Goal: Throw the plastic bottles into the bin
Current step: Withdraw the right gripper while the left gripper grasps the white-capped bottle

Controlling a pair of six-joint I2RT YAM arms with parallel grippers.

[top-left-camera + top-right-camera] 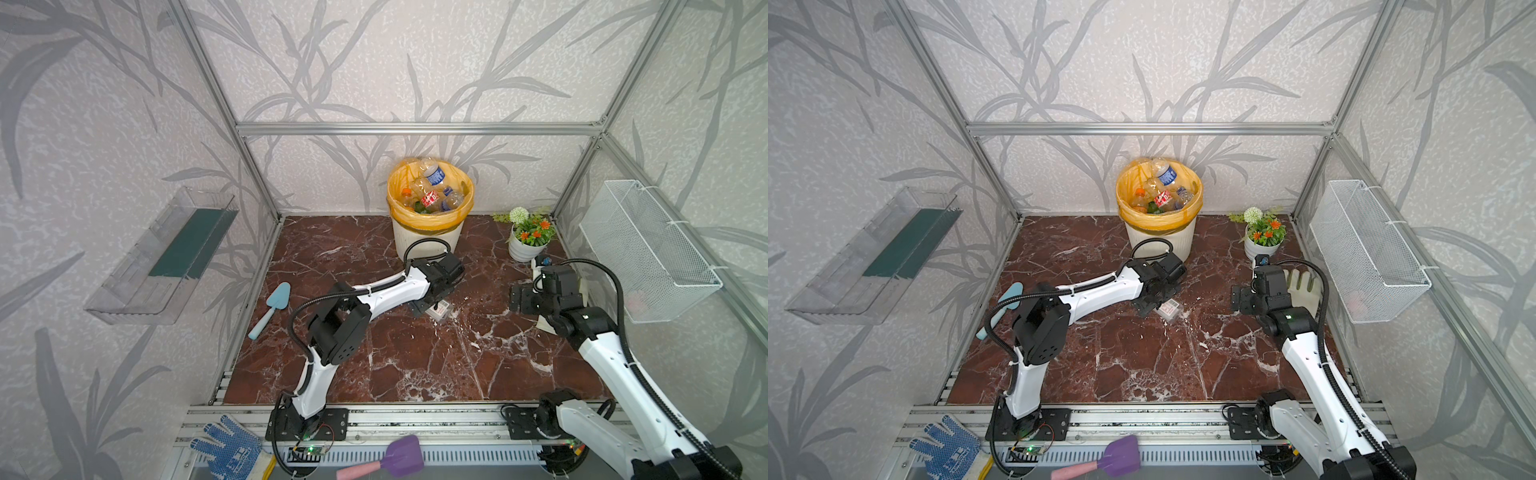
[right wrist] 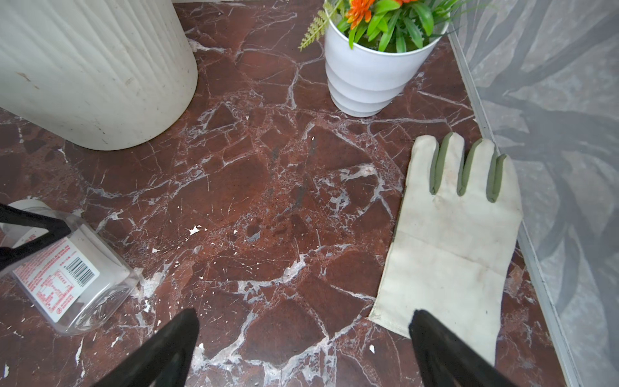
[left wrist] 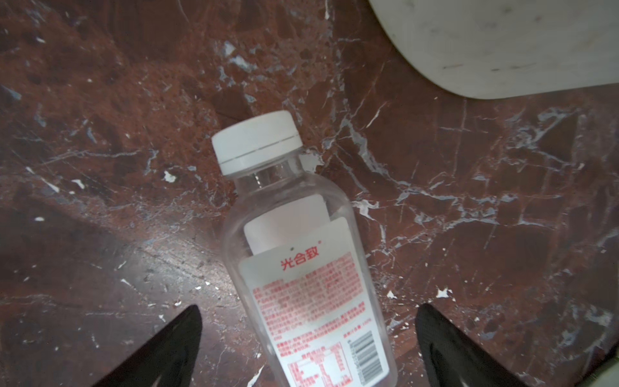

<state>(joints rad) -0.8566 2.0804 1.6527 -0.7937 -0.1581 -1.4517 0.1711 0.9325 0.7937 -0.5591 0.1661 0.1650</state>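
Observation:
A clear plastic bottle (image 3: pixel 301 268) with a white cap and red-printed label lies on its side on the marble floor, in front of the bin (image 1: pixel 430 235). My left gripper (image 3: pixel 308 307) is open, one finger on each side of the bottle's body, neither touching it. In both top views this bottle (image 1: pixel 441 309) (image 1: pixel 1169 309) pokes out from under the left gripper (image 1: pixel 432 301). The cream ribbed bin, lined with an orange-yellow bag, holds several plastic bottles (image 1: pixel 432 191). My right gripper (image 2: pixel 303 312) is open and empty above bare floor, with the bottle (image 2: pixel 67 278) off to its side.
A white flower pot (image 2: pixel 365 77) stands right of the bin (image 2: pixel 93 67). A cream glove (image 2: pixel 449 241) lies by the right wall under a wire basket (image 1: pixel 648 249). A blue trowel (image 1: pixel 270 307) lies at the left edge. A blue dotted glove (image 1: pixel 226 446) and purple spatula (image 1: pixel 395 457) rest at the front.

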